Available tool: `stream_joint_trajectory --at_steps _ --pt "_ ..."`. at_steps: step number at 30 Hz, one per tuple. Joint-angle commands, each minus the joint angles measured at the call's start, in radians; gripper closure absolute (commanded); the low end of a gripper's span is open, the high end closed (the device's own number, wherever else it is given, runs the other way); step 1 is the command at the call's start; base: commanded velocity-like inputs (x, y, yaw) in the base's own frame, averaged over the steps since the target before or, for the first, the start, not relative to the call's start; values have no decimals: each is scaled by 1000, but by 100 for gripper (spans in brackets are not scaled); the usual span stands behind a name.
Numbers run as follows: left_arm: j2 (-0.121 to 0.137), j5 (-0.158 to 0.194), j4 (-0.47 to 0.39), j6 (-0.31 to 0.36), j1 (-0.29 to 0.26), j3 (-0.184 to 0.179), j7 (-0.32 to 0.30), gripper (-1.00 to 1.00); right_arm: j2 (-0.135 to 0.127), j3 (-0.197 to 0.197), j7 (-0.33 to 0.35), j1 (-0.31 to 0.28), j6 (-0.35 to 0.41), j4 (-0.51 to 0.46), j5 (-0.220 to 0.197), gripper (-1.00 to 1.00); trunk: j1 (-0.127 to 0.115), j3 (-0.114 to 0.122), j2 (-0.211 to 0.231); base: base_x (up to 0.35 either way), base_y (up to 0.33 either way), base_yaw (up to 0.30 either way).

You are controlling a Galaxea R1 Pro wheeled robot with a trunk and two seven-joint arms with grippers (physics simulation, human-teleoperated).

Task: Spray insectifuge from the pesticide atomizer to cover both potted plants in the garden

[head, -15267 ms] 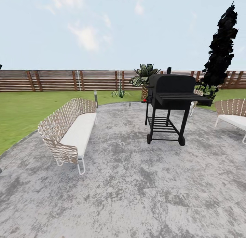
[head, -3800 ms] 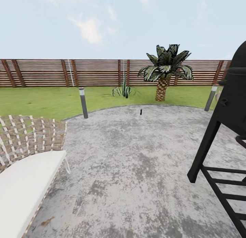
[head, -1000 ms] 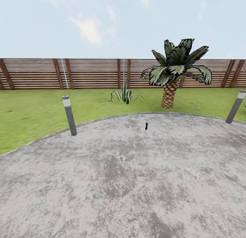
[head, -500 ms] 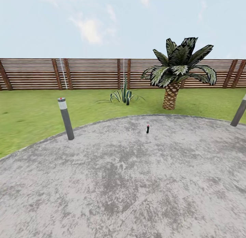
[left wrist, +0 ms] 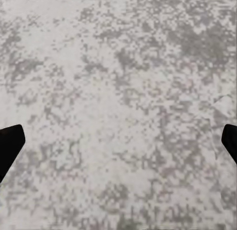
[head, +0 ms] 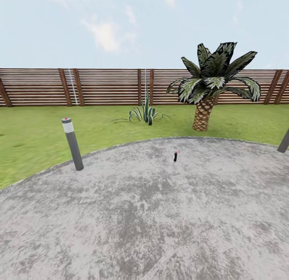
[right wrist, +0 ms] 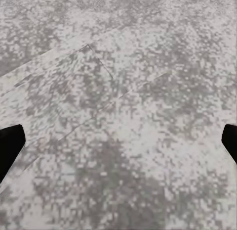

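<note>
Standing upright on the grey stone patio [head: 160, 215], the pesticide atomizer [head: 175, 155] sits near its far edge, well apart from both grippers; any label is too small to read. The left gripper [left wrist: 118, 141] and right gripper [right wrist: 118, 141] hang spread wide over bare stone.

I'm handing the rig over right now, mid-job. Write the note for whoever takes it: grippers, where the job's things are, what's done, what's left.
Left gripper: open, empty, over bare patio stone.
Right gripper: open, empty, also over patio stone.
Pesticide atomizer: standing upright on the patio, near its far edge, ahead and slightly right of centre in the head view. Not yet picked up.
Potted plant: one low spiky rosette on the lawn beyond the patio edge, in front of the fence, left of the palm. I can't place the second from here.
Done: nothing sprayed.
Left: drive up to the atomizer, grasp it, spray both plants.
</note>
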Motion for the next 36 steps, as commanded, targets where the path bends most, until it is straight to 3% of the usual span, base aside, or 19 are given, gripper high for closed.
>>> stream_joint_trajectory --at_steps 1,36 --pt "0 0 1 -3 -1 1 1 -100 0 -1 0 0 -3 1 1 -100 0 -1 0 338 0 0" --pt "0 0 1 -3 -1 1 1 -100 1 -1 0 0 -3 1 1 -100 0 -1 0 338 0 0"
